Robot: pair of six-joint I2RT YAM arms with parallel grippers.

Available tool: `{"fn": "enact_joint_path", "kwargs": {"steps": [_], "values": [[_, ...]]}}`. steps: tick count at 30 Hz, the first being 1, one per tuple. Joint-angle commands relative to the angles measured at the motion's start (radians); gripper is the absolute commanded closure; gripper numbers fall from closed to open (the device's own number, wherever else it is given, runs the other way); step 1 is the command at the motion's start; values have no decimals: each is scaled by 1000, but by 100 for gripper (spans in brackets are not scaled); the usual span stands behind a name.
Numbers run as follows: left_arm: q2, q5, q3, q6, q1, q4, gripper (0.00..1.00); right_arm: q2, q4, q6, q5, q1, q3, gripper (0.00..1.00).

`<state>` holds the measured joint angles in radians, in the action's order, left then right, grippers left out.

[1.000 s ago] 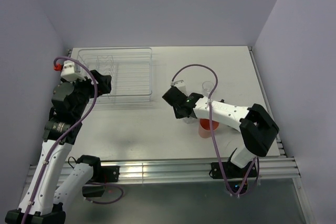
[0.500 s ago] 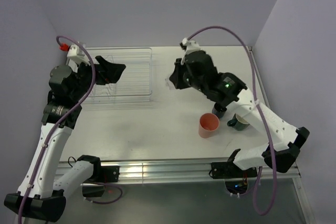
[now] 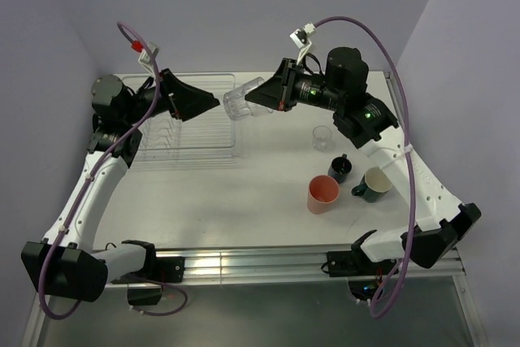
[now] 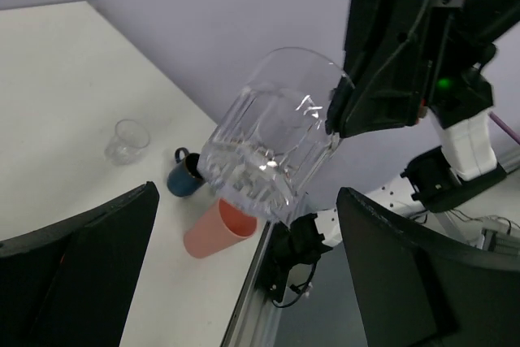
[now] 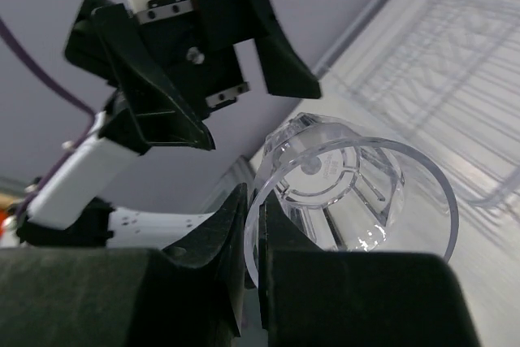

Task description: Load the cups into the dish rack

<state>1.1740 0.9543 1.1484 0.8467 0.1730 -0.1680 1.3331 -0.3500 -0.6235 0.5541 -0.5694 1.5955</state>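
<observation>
My right gripper (image 3: 264,97) is shut on the rim of a clear glass tumbler (image 3: 242,100) and holds it on its side in the air, above the right end of the wire dish rack (image 3: 188,132). One finger is inside the rim and one outside, as the right wrist view (image 5: 253,219) shows. My left gripper (image 3: 213,101) is open and empty, pointing at the tumbler's base (image 4: 272,148) from the left, a short way off. On the table at the right stand a second clear tumbler (image 3: 322,137), a navy mug (image 3: 340,168), a teal mug (image 3: 374,184) and a salmon-pink tumbler (image 3: 322,194).
The rack (image 5: 455,54) sits at the back left of the white table, near the left wall. The table's front edge is a metal rail (image 3: 268,262). The two arms face each other above the rack's right end.
My right gripper has lifted the clear tumbler off the table at the right and carried it up and left to the rack. My left arm has risen and swung toward it.
</observation>
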Motion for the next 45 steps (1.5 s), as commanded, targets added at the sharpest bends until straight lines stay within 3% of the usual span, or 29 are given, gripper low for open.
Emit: {"fn": "enact_joint_path", "kwargs": {"steps": [1,7,20,23,24,27,29,30,31,32,34,35,38,41,45], "values": [[-14,101,7,61,31,-188,1,6,224,-117,191,5,-17,100],[24,61,31,-15,85,-105,1,37,390,-229,236,6,-52,100],[16,61,2,28,103,-185,4,94,709,-438,300,28,-157,100],[13,73,-4,52,103,-218,22,90,717,-436,296,31,-177,100],[15,81,-3,55,105,-223,43,90,717,-436,291,32,-180,100],[18,93,-1,81,111,-246,75,87,717,-435,276,39,-190,100],[16,100,1,84,117,-248,88,86,717,-429,265,40,-193,100],[12,98,4,83,118,-245,100,87,712,-424,264,39,-190,100],[10,93,7,77,120,-240,100,89,707,-414,264,39,-187,100],[9,90,10,69,120,-223,100,87,686,-404,254,40,-181,97],[6,75,34,48,120,-194,100,74,633,-365,233,43,-180,79],[4,66,52,40,120,-159,100,68,605,-345,196,46,-175,63],[10,26,97,-1,118,-75,100,34,450,-245,106,55,-152,41],[16,-9,137,-41,118,-3,100,-17,358,-185,-28,72,-157,27],[24,-67,194,-121,111,126,100,-83,277,-167,-129,137,-186,24]]}}
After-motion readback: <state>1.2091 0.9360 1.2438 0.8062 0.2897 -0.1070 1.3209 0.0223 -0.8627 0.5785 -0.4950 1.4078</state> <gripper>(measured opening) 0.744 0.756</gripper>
